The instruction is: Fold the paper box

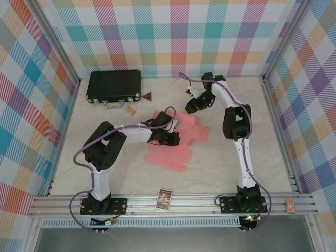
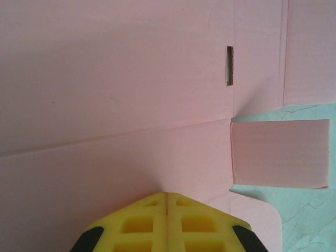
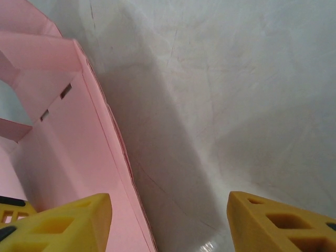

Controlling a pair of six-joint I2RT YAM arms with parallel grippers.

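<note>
**Left claw** [image 2: 167, 207]: the yellow fingertips are pressed together and grip nothing. They are poised over the paper box [image 2: 105, 79], a flat die-cut sheet of thin salmon-pink card. Whether the tips touch the sheet cannot be told. Just ahead of the tips a crease runs across the card. Further ahead and off to one side is a short narrow slot [image 2: 229, 65]. Beside the tips a rectangular flap [image 2: 281, 153] juts out over the pale marbled tabletop [image 2: 310, 220].

**Right claw** [image 3: 169, 205]: the yellow fingers [image 3: 68, 218] stand well apart and hold nothing. A raised panel of the same pink card rises just beside one finger, and its edge falls inside the gap. The other finger hangs over bare table.

**Surroundings, top view:** the sheet lies mid-table, spread under and around the left claw, and the right claw hovers near its far edge. Beyond the left claw, towards the far left corner, sits a black hard case with latches and a handle [image 1: 114, 85]. Between the case and the sheet lie a small red triangular object [image 1: 147, 96] and a small tan block [image 1: 130, 110]. A printed card [image 1: 164, 199] rests on the near aluminium rail between the two arm bases. A small tan object [image 1: 290, 206] sits on the rail outside the right base.
</note>
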